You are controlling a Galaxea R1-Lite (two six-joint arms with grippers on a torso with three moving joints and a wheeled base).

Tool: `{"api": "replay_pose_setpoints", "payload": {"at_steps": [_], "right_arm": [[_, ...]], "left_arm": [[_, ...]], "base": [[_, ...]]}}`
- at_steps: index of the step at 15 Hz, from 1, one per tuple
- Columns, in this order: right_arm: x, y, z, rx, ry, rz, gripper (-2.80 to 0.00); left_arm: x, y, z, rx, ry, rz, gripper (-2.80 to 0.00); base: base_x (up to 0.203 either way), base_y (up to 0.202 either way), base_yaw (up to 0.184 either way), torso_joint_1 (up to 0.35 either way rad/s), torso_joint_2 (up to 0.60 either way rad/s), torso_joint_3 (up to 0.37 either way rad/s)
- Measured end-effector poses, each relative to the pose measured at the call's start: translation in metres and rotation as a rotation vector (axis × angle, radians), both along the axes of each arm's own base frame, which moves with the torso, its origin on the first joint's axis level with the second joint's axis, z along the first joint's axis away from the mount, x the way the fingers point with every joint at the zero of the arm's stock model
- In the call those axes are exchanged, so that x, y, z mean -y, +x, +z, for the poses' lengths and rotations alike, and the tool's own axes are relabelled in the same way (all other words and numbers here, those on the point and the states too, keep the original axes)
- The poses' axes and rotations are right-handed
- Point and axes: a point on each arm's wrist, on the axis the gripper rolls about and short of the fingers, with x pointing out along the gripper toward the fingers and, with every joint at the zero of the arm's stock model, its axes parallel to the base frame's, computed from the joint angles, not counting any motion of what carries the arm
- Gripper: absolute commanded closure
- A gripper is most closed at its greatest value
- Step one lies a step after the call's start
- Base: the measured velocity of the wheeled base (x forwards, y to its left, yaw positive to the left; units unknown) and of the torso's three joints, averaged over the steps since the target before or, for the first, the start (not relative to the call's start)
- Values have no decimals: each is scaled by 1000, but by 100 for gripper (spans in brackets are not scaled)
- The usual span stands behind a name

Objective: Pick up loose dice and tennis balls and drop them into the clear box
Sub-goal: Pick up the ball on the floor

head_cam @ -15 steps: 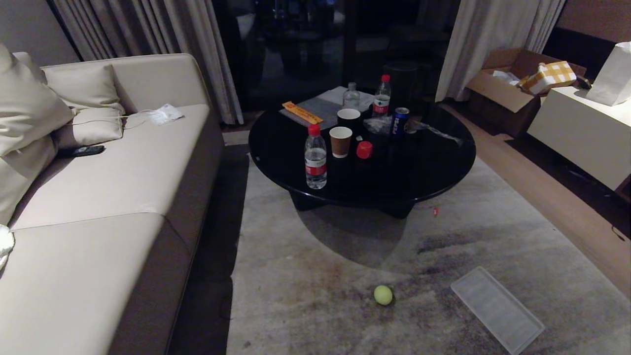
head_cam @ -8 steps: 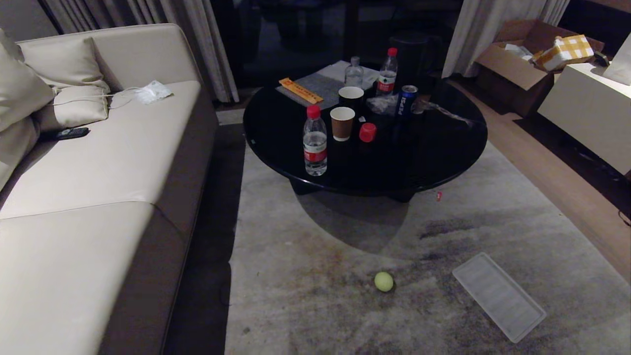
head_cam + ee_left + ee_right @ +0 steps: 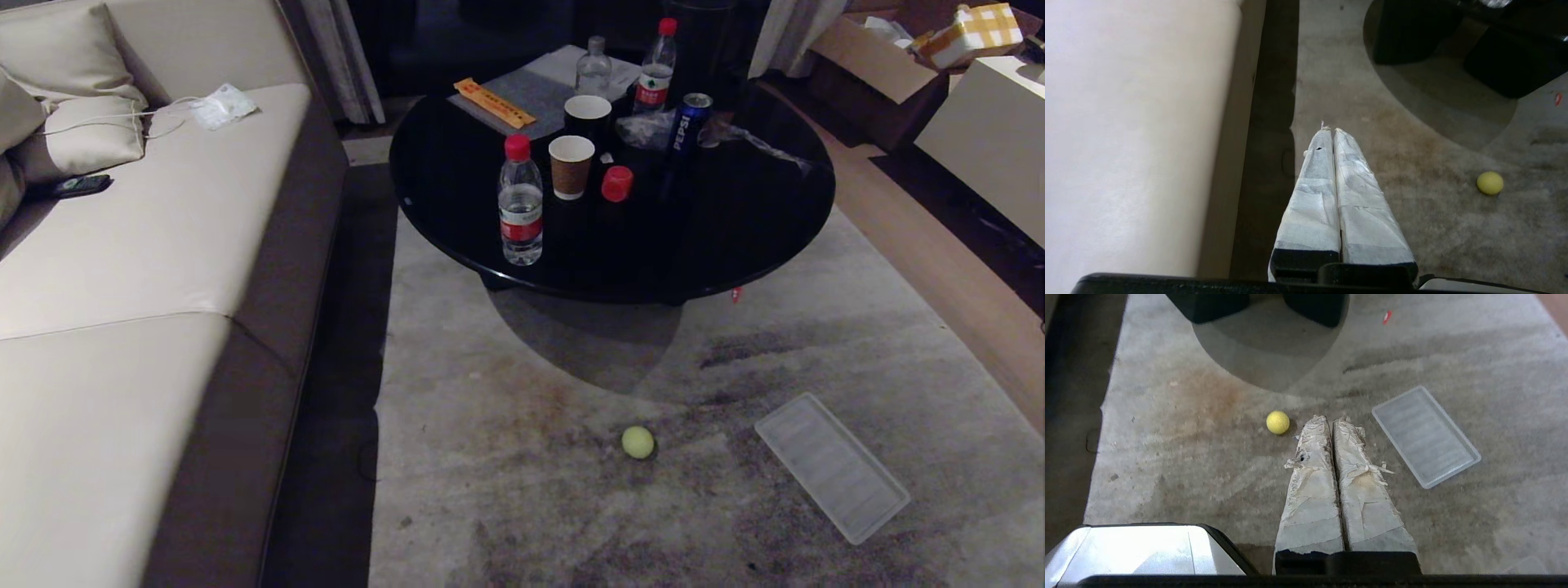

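On the carpet, at 5 o'clock from the round table (image 3: 784, 212), lies one tennis ball (image 3: 638, 442); light, fuzzy, it may roll, so I would pinch across its middle. Both my right gripper (image 3: 1329, 420) and left gripper (image 3: 1329, 130) are clenched, empty

Fuzzy yellow-green tennis balls (image 3: 638, 442): you see one.
Red rounded dice (image 3: 617, 183): one.
Whitish ribbed flat lids (image 3: 831, 466): one.
Clear plastic water bottles (image 3: 521, 202): three.
Paper cups (image 3: 571, 167): two.
Blue drink cans (image 3: 687, 122): one.
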Motion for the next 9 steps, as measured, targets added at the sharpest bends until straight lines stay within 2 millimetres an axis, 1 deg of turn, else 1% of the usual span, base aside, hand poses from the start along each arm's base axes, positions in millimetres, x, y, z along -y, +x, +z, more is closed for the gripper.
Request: {"api": "replay_pose_setpoints", "payload": {"at_steps": [9], "right_arm": [[0, 0, 0, 0, 0, 0, 0]], "left_arm": [[0, 0, 0, 0, 1, 0, 0]], "base": [[0, 0, 0, 2, 2, -199]]}}
